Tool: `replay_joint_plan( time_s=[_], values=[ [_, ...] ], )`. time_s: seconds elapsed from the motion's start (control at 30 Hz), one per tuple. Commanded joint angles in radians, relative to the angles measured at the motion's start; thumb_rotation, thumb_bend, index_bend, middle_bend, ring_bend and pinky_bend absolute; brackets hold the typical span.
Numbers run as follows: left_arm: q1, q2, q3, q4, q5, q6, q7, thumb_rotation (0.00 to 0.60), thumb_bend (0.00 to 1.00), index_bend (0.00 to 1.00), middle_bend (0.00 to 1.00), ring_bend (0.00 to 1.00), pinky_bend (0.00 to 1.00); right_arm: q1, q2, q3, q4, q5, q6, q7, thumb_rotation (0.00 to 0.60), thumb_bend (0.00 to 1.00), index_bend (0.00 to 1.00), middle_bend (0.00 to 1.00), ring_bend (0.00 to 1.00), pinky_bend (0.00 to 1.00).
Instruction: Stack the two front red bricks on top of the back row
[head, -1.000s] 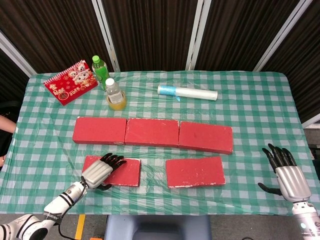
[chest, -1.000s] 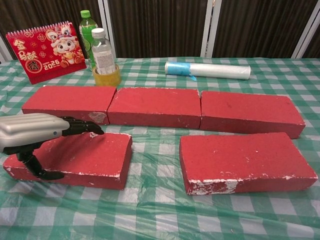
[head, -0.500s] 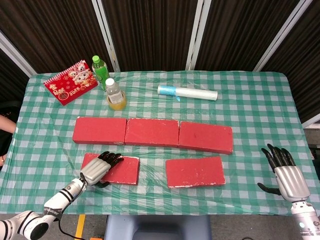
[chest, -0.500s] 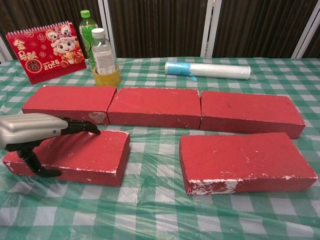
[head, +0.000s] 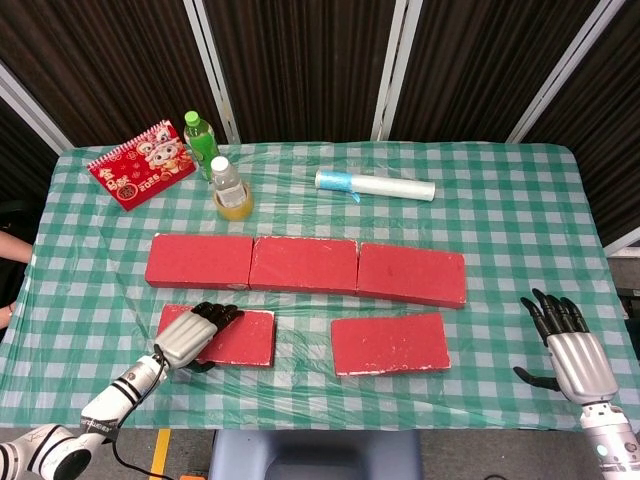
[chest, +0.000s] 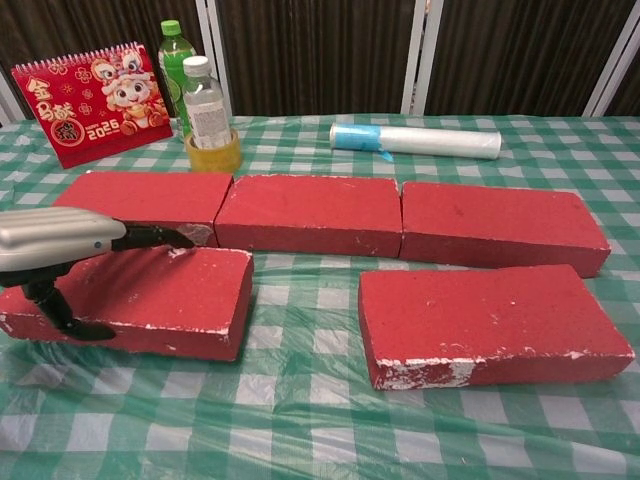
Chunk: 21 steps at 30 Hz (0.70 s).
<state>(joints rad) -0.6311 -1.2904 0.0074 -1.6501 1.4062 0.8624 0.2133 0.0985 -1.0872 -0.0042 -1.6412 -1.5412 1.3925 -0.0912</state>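
The left hand (chest: 60, 255) is grasping the front left brick (chest: 150, 300) at its left end. Its fingers (chest: 150, 238) are reaching across the top to hook the far side and its thumb (chest: 62, 318) is hooking the near side. In the chest view the brick is looking a bit tipped, so it may be coming off the table cloth (head: 500, 220), but that view is poor for this.

The front right brick (head: 390, 343) is lying flat, well apart from both hands. The right hand (head: 568, 345) is hanging near the table's right edge with its fingers spread, holding nothing.

The back row (head: 305, 265) is 3 red bricks lying end to end behind the 2 front ones, with no brick sitting on it yet.

These bricks are looking stiff and blocky, with chipped white edges. I am guessing they are light foam, not real clay, since 1 hand is taking 1 by its end. The faces look rough, so the fingers should not be slipping much. A hold nearer the middle would keep the brick from drooping.
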Motion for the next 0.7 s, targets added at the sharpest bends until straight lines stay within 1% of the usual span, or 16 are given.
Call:
replay_joint_plan(
  time_s=[0.03,0.1,0.2,0.33,0.5,0.6,0.7],
  values=[
    [0.011,0.028,-0.013,-0.034,0.035,0.058,0.001,0.6,0.29,0.0,0.56,0.54,0.64,0.0,0.0,0.0,0.001,0.0,0.001,0.0,0.6,0.24,0.0,0.0,0.0,0.0],
    [0.01,0.044,-0.029,-0.052,0.046,0.085,0.0,0.6,0.29,0.0,0.57,0.55,0.65,0.001,-0.001,0.0,0.001,0.001,-0.002,-0.001,0.6,0.24,0.0,0.0,0.0,0.0],
    [-0.003,0.063,-0.064,-0.069,0.037,0.098,-0.011,0.6,0.29,0.0,0.57,0.55,0.65,0.003,-0.001,0.0,0.001,0.003,-0.006,-0.004,0.6,0.24,0.0,0.0,0.0,0.0],
    [-0.049,0.078,-0.118,-0.061,0.007,0.061,-0.081,0.6,0.29,0.0,0.57,0.55,0.65,0.004,-0.003,0.003,0.002,0.01,-0.009,-0.008,0.6,0.24,0.0,0.0,0.0,0.0],
    [-0.134,0.043,-0.179,0.032,-0.033,-0.023,-0.142,0.6,0.29,0.0,0.57,0.55,0.64,0.006,-0.009,0.009,0.003,0.027,-0.014,-0.022,0.6,0.24,0.0,0.0,0.0,0.0],
    [-0.148,0.034,-0.185,0.052,-0.042,-0.041,-0.15,0.6,0.29,0.0,0.57,0.55,0.64,0.006,-0.01,0.011,0.003,0.03,-0.015,-0.025,0.6,0.24,0.0,0.0,0.0,0.0],
    [-0.182,0.006,-0.198,0.107,-0.067,-0.082,-0.167,0.6,0.29,0.0,0.58,0.55,0.64,0.008,-0.014,0.014,0.004,0.041,-0.02,-0.034,0.6,0.24,0.0,0.0,0.0,0.0]
  ],
)
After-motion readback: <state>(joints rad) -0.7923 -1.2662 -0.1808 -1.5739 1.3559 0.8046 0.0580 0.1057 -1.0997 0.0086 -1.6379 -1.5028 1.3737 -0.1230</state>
